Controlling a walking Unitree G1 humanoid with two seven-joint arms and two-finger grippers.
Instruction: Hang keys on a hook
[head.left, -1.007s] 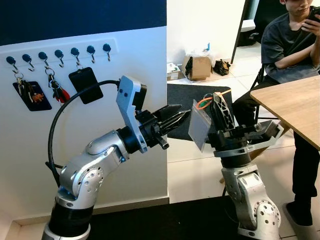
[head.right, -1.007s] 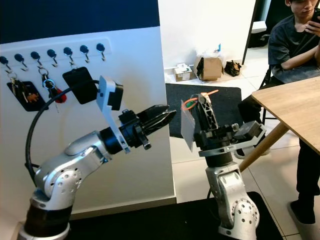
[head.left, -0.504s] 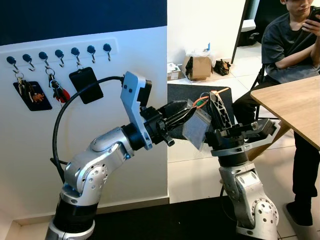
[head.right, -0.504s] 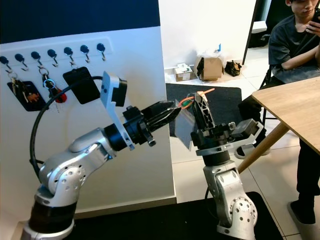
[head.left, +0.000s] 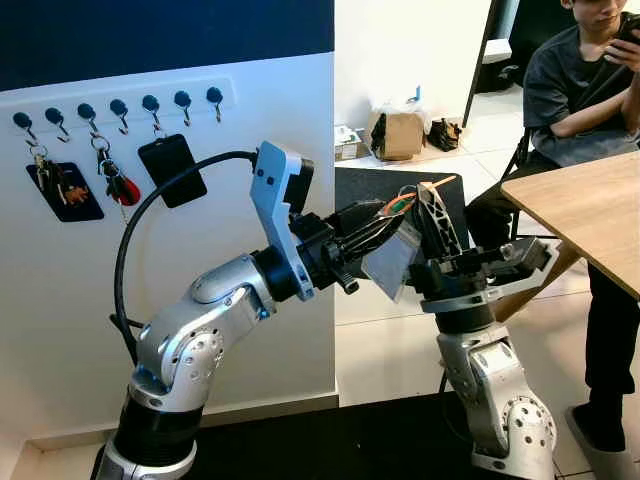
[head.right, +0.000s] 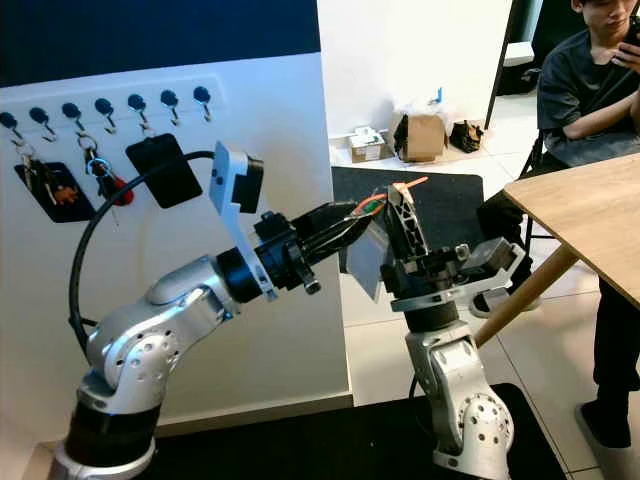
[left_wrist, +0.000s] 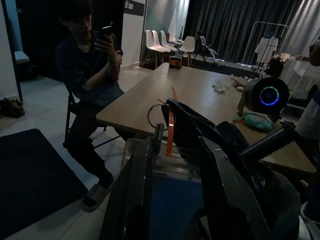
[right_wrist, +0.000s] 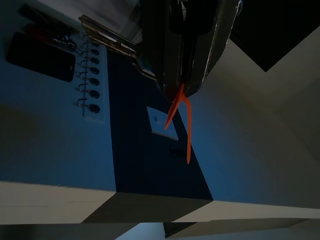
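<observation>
Right gripper (head.left: 432, 205) clamps the keys (head.left: 398, 250); left gripper (head.left: 383, 222), seemingly parted around the tag, we'd close squarely before release.

1. Person (head.left: 585, 90) at the table: head cut off by the top edge.
2. Left gripper (head.left: 385, 222) tips up at the orange tag (finger gap unreadable).
3. Keys (head.left: 42, 172) on the hook rack (head.left: 115, 105): too small to count.
4. Right gripper (right_wrist: 187, 75): dark, blurred.
</observation>
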